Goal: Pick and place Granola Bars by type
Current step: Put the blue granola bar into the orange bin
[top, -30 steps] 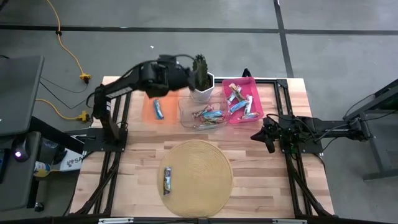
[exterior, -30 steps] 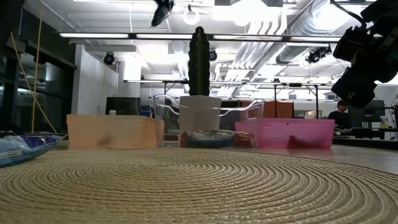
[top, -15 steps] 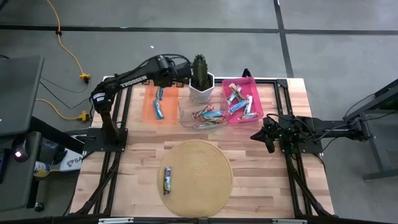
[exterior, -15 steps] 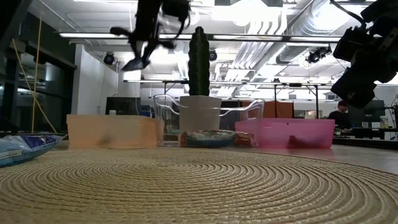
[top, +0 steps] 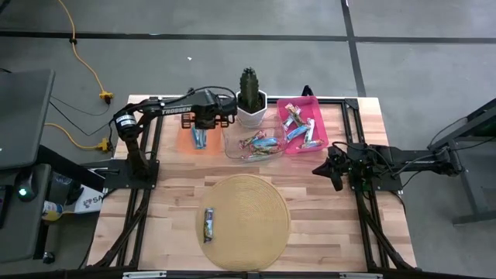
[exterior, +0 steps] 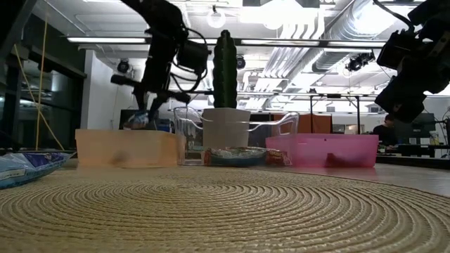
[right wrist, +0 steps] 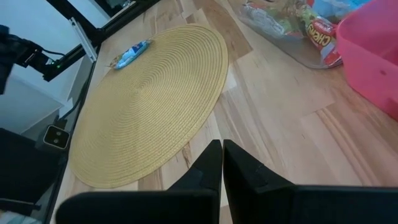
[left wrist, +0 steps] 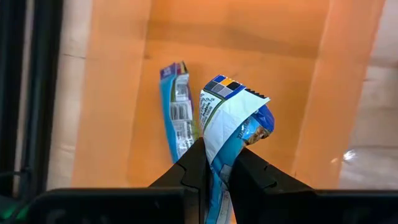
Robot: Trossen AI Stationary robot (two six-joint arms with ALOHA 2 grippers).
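The left end effector (left wrist: 214, 163) hangs over the orange bin (top: 186, 138), its two fingers pinched tight on a blue-and-white granola bar (left wrist: 231, 127). The wrapper buckles above the pinch, folded over on itself, so this is a light, soft packet that bends wherever it is squeezed. In the low view the bar dangles just above the bin's wall. Directly underneath, one matching blue bar (left wrist: 177, 112) lies flat on the bin floor, so this looks like the right bin for the type.

Next door, the clear bin (top: 252, 143) holds a jumble of mixed wrappers, and the pink bin (top: 314, 108) carries several more. A potted cactus (top: 249, 84) stands just behind the clear bin, close to the left arm's elbow room, something to mind when lifting away.

Out on the round woven mat (top: 256, 209) one last bar (top: 208, 224) lies near the left edge. Foil like that is slick and crinkly; a pinch across the middle of the narrow width should hold it best, since a grip at the crimped end lets it flop.

The right end effector (top: 332, 172) waits low at the right of the tabletop (top: 341, 232), fingers drawn together on nothing.
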